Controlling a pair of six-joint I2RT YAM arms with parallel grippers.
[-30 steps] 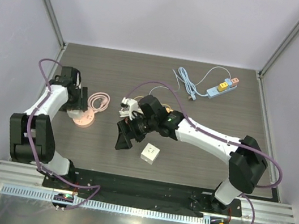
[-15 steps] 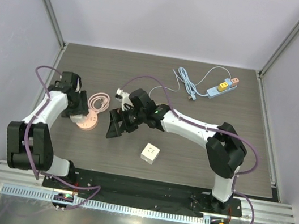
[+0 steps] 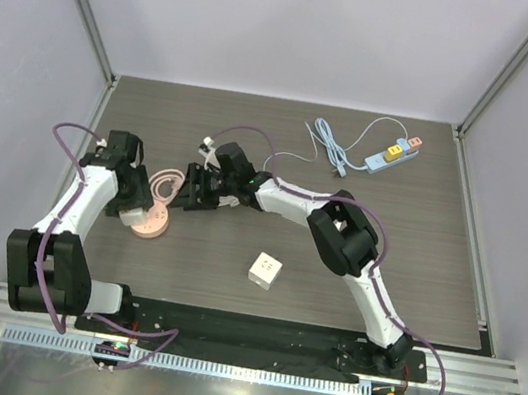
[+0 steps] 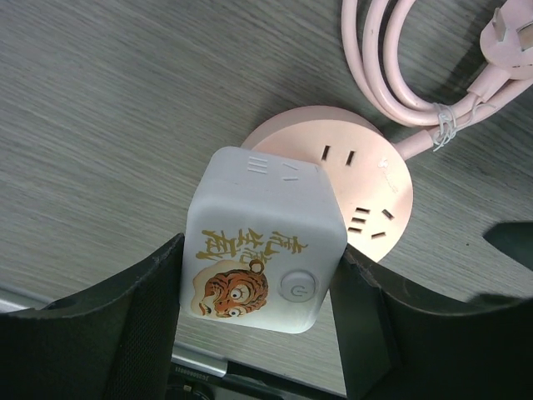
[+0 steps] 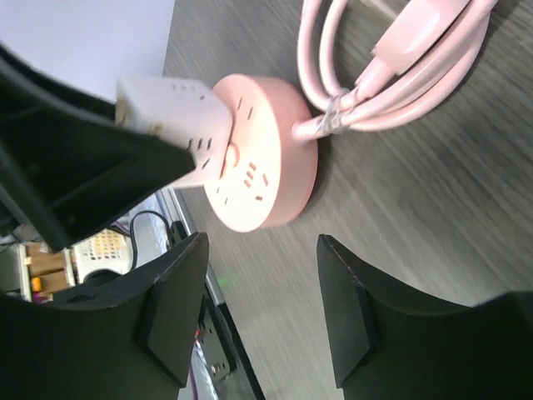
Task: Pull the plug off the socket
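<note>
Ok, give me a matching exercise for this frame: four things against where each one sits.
1. tiger plug
2. pink socket
3. blue power strip
4. plain white cube

A. far right part of the table
B. between the fingers of the left claw
C. alone, near the front middle
D. flat on the table, under the tiger plug

Pairs: 1-B, 2-D, 3-A, 4-C
</note>
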